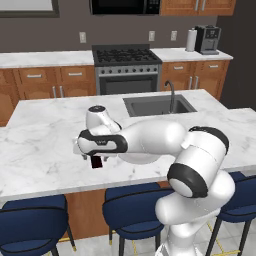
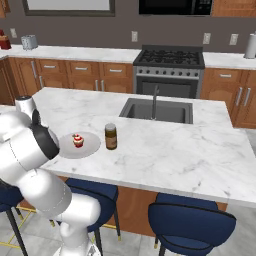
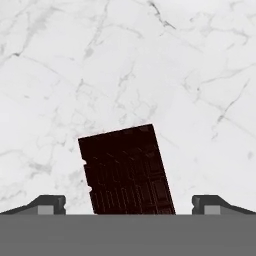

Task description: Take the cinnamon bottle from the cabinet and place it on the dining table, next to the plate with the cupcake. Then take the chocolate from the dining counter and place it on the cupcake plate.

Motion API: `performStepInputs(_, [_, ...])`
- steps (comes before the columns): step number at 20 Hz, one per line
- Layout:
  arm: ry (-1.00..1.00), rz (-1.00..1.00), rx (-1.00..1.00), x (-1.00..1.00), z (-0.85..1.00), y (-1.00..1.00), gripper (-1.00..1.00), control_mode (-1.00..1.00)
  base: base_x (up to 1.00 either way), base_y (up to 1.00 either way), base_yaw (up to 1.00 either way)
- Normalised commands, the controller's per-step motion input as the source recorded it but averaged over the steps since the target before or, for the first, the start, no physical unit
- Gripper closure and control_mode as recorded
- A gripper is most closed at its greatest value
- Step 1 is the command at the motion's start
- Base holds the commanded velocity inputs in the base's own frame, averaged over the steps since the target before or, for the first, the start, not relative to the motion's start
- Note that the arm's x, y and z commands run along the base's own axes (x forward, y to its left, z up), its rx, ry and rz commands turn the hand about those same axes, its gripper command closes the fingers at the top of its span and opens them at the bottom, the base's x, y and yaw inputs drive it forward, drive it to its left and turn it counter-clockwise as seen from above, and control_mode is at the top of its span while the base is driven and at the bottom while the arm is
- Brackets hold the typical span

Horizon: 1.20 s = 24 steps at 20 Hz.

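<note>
A white marble island counter with a sink set into its far side carries a handful of items. A grey plate rests on the near part of the stone with a red-topped cupcake on it, and a brown bottle with a dark lid stands upright just beside the plate, on the side toward the sink. Elsewhere on the marble, a dark chocolate bar lies flat, slightly askew. Blue stools stand along the counter's near edge.
</note>
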Motion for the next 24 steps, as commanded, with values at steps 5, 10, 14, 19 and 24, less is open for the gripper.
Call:
performStepInputs(5, [-0.01, 0.03, 0.0, -0.19, -0.51, 0.0, -1.0, -1.0, 0.0, 0.0, 0.0])
performStepInputs(10, [-0.05, 0.01, -0.01, -0.21, -0.54, 0.0, 1.0, -1.0, 0.0, 0.0, 0.0])
performStepInputs(14, [0.0, 0.0, 0.0, -0.12, -0.56, -0.01, 1.0, -1.0, 0.0, 0.0, 0.0])
performStepInputs(19, [0.0, 0.0, 0.0, -0.16, -0.53, -0.11, 1.0, -1.0, 0.0, 0.0, 0.0])
performStepInputs(24, [0.0, 0.0, 0.0, -0.18, -0.32, -0.13, 1.0, -1.0, 0.0, 0.0, 0.0])
